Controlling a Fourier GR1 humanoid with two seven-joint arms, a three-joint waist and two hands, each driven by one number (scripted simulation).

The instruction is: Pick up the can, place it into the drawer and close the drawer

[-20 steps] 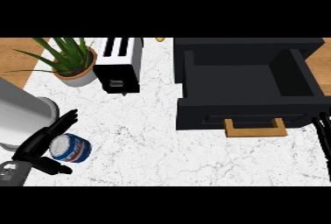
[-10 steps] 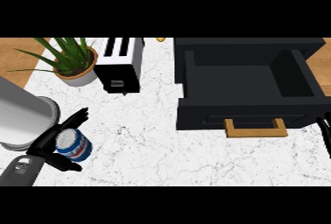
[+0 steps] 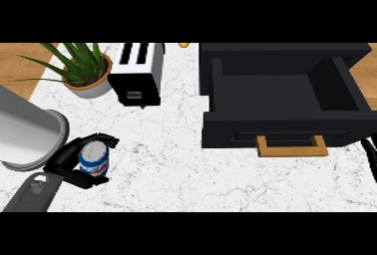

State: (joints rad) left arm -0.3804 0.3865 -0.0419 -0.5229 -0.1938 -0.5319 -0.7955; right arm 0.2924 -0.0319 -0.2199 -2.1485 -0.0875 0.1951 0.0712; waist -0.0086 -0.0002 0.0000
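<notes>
The left hand (image 3: 68,168) is now clamping round the can (image 3: 94,159), readying a lift toward the drawer (image 3: 243,130) at two o'clock.

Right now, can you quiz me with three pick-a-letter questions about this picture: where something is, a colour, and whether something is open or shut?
1. Where is the can? A on the toaster. B in the left hand. C in the plant pot.
2. What colour is the drawer handle? A wood-brown. B red. C green.
3. The drawer is: A shut. B missing. C open.

Answers: 1 B, the fingers curl round the can. 2 A, it is tan against the black front. 3 C, its inside shows.
</notes>
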